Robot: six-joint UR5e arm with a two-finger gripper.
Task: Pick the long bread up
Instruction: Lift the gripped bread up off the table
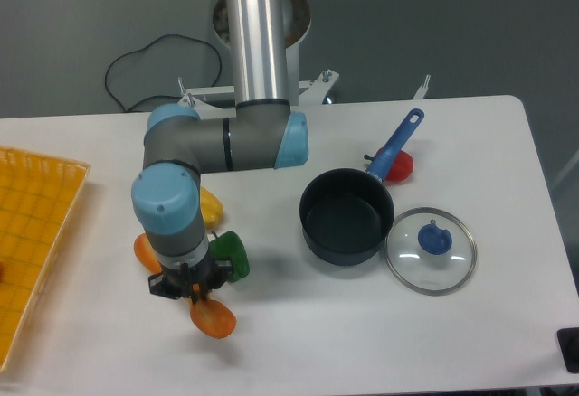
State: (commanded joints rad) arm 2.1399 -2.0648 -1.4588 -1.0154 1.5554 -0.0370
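Observation:
The long bread (213, 319) is an orange-brown toy loaf lying diagonally at the front left of the table. Only its two rounded ends show, one at the lower right and one at the upper left of the wrist. My gripper (192, 289) points straight down over the loaf's middle, its dark jaws closed across it. The fingers show just below the blue wrist, gripping the loaf. The loaf seems raised a little off the table.
A green toy pepper (231, 253) sits just right of the gripper and a yellow one (210, 206) behind it. A dark pot (346, 220) with a blue handle, a glass lid (431, 249) and a red toy (399, 166) lie to the right. An orange basket (32, 233) stands at the left edge.

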